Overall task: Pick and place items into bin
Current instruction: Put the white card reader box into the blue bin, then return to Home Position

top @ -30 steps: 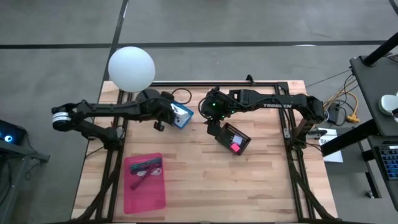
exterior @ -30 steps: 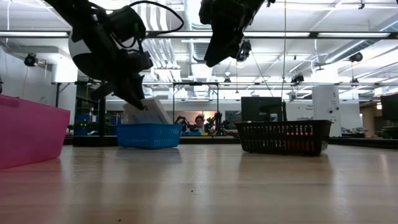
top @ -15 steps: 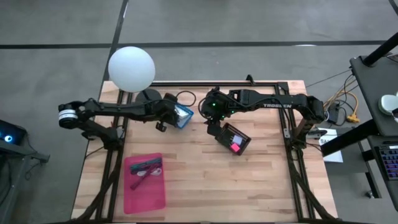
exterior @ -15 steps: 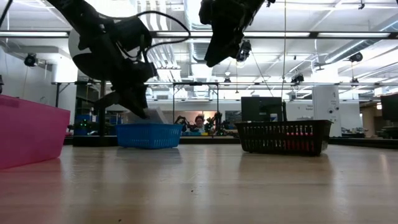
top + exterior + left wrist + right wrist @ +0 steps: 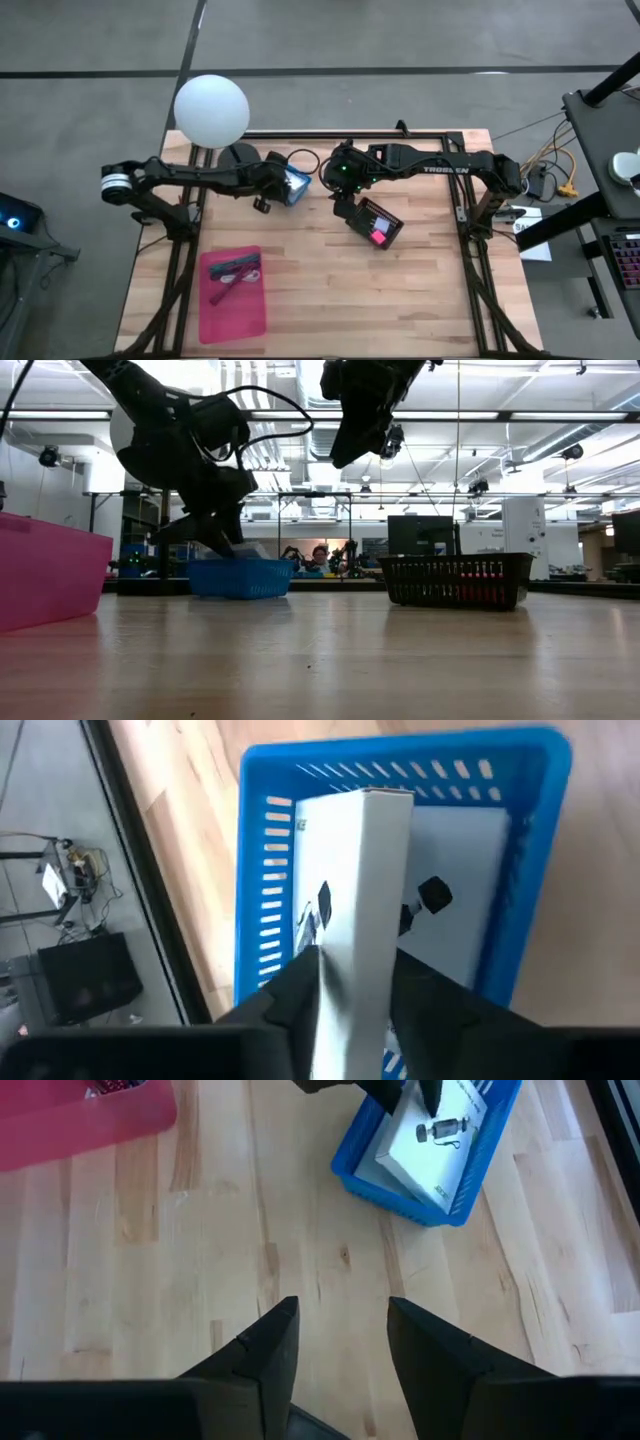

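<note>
High view: left gripper (image 5: pixel 283 186), upper middle of the frame, is lowering a white box (image 5: pixel 358 910) into the blue bin (image 5: pixel 296 186), fingers loosening but flanking it; letting go comes next, I'd guess. Right gripper (image 5: pixel 342 208) is hovering open nearby, beside the black basket (image 5: pixel 375 223).

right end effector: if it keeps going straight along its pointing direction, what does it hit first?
Likely bare wooden table. The right end effector is open, fingers framing empty boards; the blue basket sits off to one side, though depth is unclear.
</note>
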